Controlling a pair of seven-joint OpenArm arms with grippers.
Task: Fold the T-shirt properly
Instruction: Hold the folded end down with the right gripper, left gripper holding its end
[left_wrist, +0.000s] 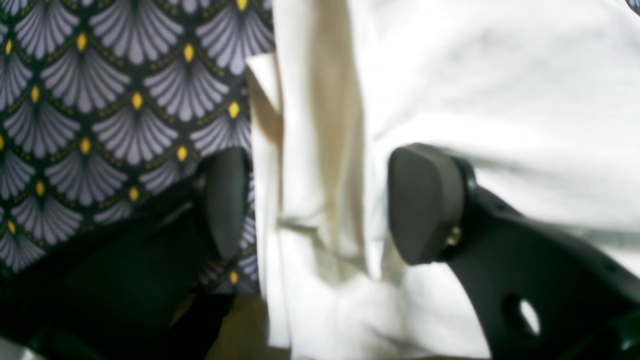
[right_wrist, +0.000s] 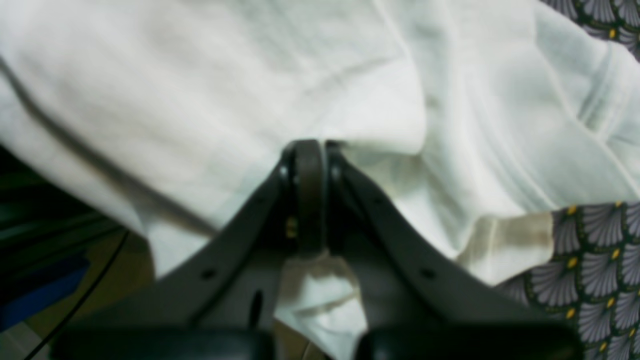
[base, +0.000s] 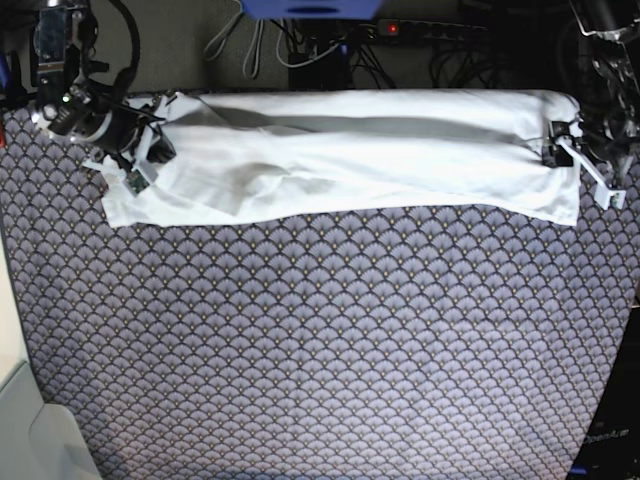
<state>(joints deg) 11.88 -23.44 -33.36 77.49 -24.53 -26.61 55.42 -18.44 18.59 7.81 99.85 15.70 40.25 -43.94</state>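
The white T-shirt (base: 350, 160) lies as a long, wrinkled band across the far part of the table. In the base view my right gripper (base: 148, 150) sits at the shirt's left end. The right wrist view shows that gripper (right_wrist: 310, 160) shut, with a pinch of the white T-shirt (right_wrist: 250, 75) caught between its pads and a flap hanging below them. My left gripper (base: 562, 146) is at the shirt's right end. In the left wrist view this gripper (left_wrist: 325, 205) is open, its fingers (left_wrist: 425, 205) astride the folded edge of the T-shirt (left_wrist: 500, 75).
A tablecloth (base: 320, 340) with a dark fan pattern covers the table. Behind the far edge lie a power strip and cables (base: 430, 30). A pale box (base: 30, 430) stands off the near left corner.
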